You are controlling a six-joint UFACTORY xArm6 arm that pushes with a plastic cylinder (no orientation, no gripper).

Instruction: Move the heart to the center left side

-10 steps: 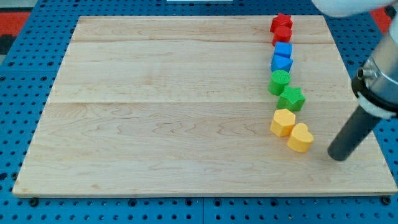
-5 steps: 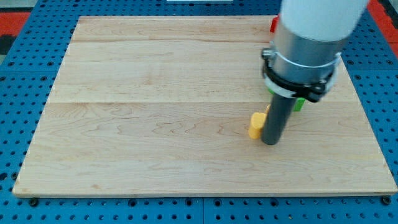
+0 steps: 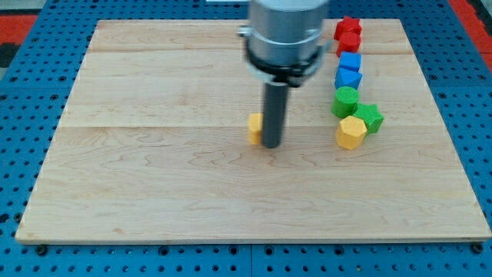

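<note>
- Single view only; nothing shared with a second camera
- Set high, beyond the board's (image 3: 154, 192) near edge, looking down and forward at a steep slant; far edge narrower than near edge
- Near enough to fill most of the frame with wood; blue pegboard (image 3: 23, 154) along left, right and bottom margins
- Arm housing (image 3: 283, 35) cut off at top centre; my tip (image 3: 270, 144) near frame centre; column of blocks at upper right

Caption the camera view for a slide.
Dark rod's tip pressing the yellow heart block leftward across the wooden board, near mid-board.
</note>
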